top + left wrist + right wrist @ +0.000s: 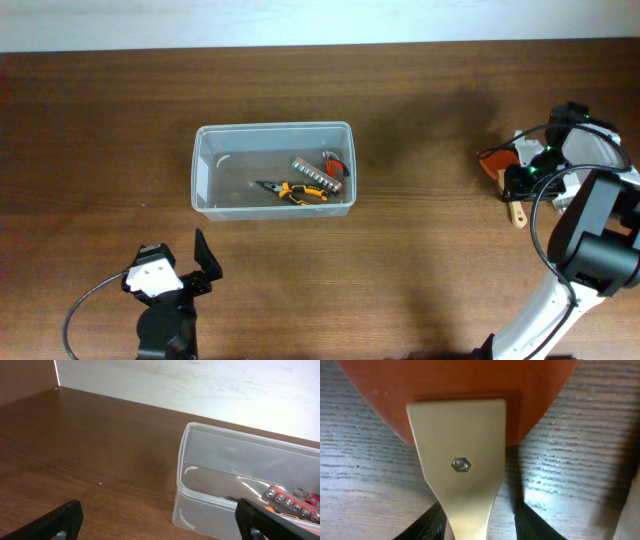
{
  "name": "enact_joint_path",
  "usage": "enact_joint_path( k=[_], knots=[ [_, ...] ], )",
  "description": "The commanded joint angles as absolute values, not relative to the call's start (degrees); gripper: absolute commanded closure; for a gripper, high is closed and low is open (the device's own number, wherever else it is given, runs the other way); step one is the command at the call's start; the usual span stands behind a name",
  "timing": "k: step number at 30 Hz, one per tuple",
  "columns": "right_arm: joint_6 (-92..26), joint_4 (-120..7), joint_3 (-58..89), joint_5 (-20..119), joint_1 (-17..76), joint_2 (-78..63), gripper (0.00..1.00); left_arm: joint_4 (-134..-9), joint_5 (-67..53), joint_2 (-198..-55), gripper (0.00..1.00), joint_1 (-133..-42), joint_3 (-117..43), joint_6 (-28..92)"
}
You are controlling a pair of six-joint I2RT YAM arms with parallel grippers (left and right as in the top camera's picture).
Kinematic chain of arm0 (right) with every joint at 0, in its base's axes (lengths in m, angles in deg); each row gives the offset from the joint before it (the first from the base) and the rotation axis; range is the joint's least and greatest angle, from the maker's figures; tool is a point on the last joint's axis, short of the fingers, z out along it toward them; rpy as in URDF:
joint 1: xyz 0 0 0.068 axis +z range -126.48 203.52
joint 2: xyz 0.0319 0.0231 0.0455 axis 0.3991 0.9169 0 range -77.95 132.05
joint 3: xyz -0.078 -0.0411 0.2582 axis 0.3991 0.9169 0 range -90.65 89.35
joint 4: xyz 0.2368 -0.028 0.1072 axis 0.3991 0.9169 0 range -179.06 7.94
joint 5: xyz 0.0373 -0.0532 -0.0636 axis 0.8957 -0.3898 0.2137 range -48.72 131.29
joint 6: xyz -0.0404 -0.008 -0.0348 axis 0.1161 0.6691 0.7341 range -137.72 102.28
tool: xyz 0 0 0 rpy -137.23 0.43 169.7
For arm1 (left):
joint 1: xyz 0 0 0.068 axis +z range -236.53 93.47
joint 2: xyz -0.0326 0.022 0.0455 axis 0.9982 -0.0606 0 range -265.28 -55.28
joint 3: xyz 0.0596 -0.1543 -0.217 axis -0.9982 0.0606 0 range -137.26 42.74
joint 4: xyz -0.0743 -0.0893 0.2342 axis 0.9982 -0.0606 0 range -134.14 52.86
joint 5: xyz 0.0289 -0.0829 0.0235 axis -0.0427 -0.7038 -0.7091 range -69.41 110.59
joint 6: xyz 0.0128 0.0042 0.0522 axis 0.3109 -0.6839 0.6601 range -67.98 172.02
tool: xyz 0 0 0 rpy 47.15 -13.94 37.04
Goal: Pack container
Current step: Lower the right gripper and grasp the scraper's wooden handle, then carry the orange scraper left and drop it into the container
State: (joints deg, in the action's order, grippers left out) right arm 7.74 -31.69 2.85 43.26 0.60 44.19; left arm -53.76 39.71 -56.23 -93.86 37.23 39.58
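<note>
My left gripper (157, 508) hangs released and holds nothing. Its wrist camera shows my two dark fingers (60, 521) spread wide at the bottom corners, above the table (100, 445). The container (198, 170) stands ahead of them and to the right. The overhead view places it in the middle of the table, close to my left gripper and well apart from my right arm. That view also shows what lies inside: orange-handled pliers (290, 190), a strip of metal bits (315, 172) and a small red-and-black item I cannot make out. My right gripper (480, 527) is far off at the table's right side, over a flat tool (460, 420). Overhead, my arm hides only the middle of the tool. The right wrist view shows its red-orange blade, pale handle and hex bolt (461, 464), with my jaws parted astride the handle, not clenched.
</note>
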Motion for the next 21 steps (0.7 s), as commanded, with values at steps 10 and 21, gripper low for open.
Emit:
enact_joint_path(
  k=[10, 21],
  knots=[
    [7.2, -33.4, 8.6, 43.0, 1.1, 45.6, 0.89, -53.8, 39.9, -56.0, 0.01, -94.0, 37.4, 40.1],
    [7.3, -21.3, -14.3, 40.2, 6.0, 45.6, 0.89, -53.8, 39.9, -56.0, 0.01, -94.0, 37.4, 40.1]
  ],
)
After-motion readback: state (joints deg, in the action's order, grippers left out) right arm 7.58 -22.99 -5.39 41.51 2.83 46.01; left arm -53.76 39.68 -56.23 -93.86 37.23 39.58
